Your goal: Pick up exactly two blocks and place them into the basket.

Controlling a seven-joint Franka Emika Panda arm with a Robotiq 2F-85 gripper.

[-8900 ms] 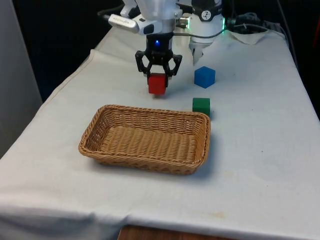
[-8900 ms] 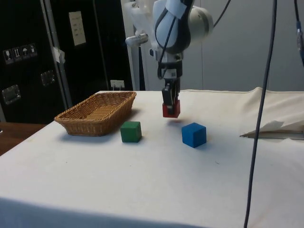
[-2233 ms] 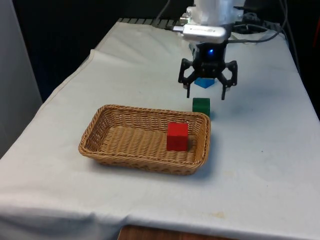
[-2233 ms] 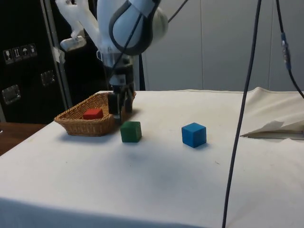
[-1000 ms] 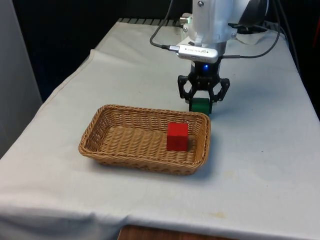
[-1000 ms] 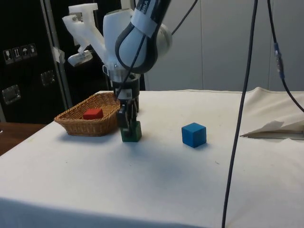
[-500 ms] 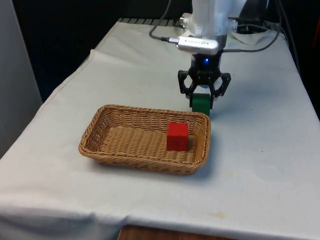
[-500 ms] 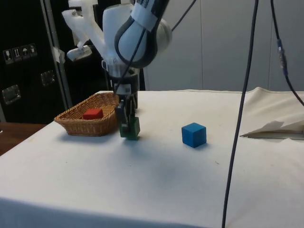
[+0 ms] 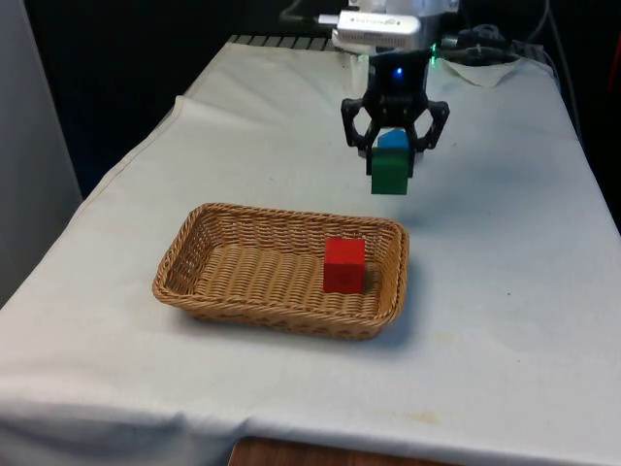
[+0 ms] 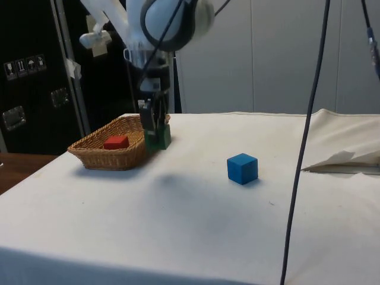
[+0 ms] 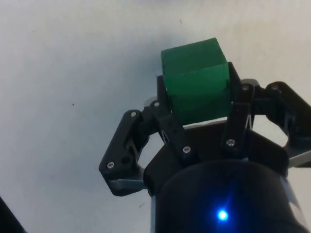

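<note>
Black gripper (image 9: pixel 393 161) in the upper centre of the front view, closed on a green block (image 9: pixel 390 174) and holding it in the air above the white cloth (image 9: pixel 505 262). Wicker basket (image 9: pixel 189 240) at mid-frame, lower and to the left, with a red block (image 9: pixel 343 264) inside near its right end. Blue block (image 9: pixel 394 140) just behind the gripper, partly hidden.

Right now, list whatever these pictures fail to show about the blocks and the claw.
- Blue block: front view, mostly hidden behind the green block and the claw.
- Red block: side view, lower part hidden by the basket wall.
- Green block's underside and its gap above the cloth: wrist view, no way to judge it.
- Claw's grip faces: wrist view, covered by the green block.
</note>
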